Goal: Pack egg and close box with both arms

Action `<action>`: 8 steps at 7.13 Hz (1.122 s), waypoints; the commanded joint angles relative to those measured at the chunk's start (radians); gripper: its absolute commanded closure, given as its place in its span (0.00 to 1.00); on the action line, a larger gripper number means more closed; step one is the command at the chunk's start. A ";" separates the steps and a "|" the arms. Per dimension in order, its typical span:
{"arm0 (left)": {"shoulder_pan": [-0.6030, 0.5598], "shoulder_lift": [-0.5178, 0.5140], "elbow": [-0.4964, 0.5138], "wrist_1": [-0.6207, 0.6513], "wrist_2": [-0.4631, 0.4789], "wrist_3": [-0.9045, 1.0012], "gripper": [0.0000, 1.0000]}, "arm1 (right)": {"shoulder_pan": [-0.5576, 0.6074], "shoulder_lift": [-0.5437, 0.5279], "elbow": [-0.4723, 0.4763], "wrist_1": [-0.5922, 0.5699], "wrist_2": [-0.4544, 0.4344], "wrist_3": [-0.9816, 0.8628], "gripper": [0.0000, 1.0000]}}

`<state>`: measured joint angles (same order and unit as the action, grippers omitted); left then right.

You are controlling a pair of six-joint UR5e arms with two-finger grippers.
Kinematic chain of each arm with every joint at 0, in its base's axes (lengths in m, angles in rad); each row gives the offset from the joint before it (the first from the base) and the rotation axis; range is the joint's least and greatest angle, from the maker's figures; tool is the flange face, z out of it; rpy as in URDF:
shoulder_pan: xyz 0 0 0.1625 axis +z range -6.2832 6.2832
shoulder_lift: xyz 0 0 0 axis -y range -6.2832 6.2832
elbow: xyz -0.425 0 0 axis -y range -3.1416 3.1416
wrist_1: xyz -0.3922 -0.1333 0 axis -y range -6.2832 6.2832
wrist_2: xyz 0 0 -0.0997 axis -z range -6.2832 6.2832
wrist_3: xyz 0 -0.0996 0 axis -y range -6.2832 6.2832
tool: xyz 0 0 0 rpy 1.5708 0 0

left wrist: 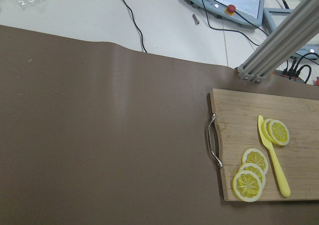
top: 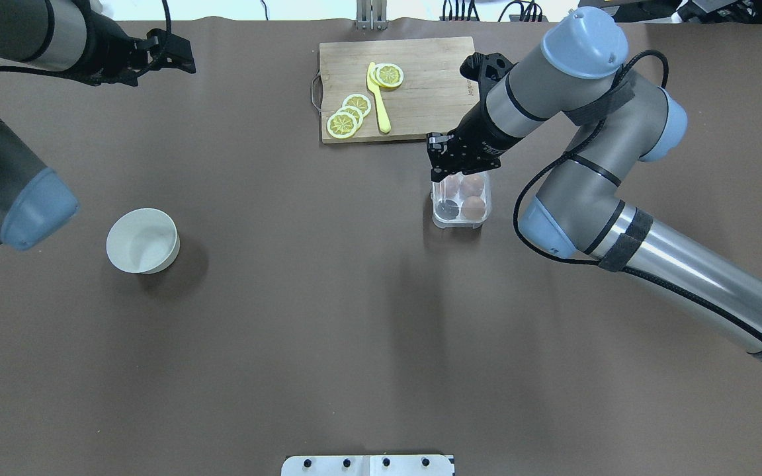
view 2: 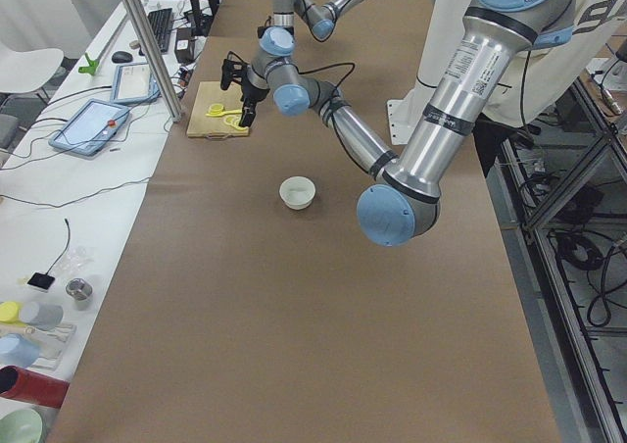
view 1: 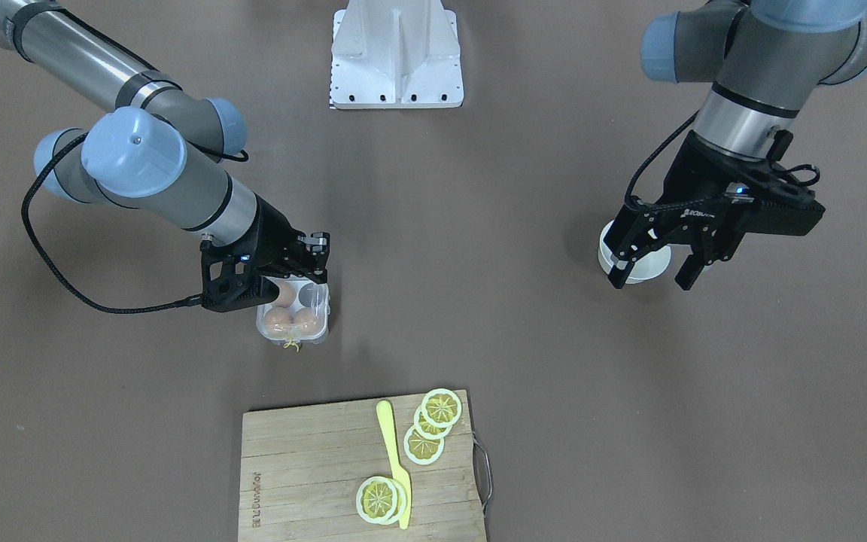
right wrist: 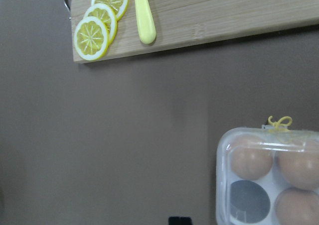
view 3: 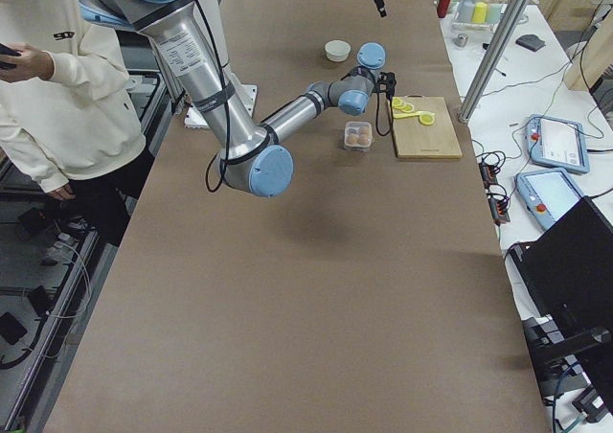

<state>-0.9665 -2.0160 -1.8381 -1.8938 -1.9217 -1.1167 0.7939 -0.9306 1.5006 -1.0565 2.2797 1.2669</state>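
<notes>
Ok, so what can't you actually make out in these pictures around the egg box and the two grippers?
Right gripper: in the front view its own body covers the back edge of the box, so that edge cannot be made out there.
Lid: clear plastic, blurred in the right wrist view and cut off by the edges; shut or open is unclear.
Bowl: in the front view mostly hidden behind the open left gripper.

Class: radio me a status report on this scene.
Left gripper open, high up, to the cutting-board side of round white bowl. Right gripper at clear plastic egg box, jaws shut. Three orange-brown eggs in, one cell empty.
</notes>
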 commanded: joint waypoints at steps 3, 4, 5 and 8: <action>-0.111 0.210 -0.047 0.004 -0.081 0.274 0.02 | 0.028 0.001 0.162 -0.083 -0.118 0.138 0.00; -0.174 0.270 -0.047 -0.001 -0.100 0.407 0.02 | 0.092 -0.034 0.199 -0.129 -0.121 0.108 0.00; -0.228 0.310 -0.041 -0.004 -0.123 0.492 0.02 | 0.155 -0.094 0.257 -0.190 -0.121 0.012 0.00; -0.391 0.336 0.066 0.031 -0.299 0.712 0.02 | 0.348 -0.181 0.289 -0.541 -0.121 -0.579 0.00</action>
<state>-1.2970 -1.6991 -1.8173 -1.8797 -2.1725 -0.5114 1.0642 -1.0741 1.7794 -1.4441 2.1599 0.9444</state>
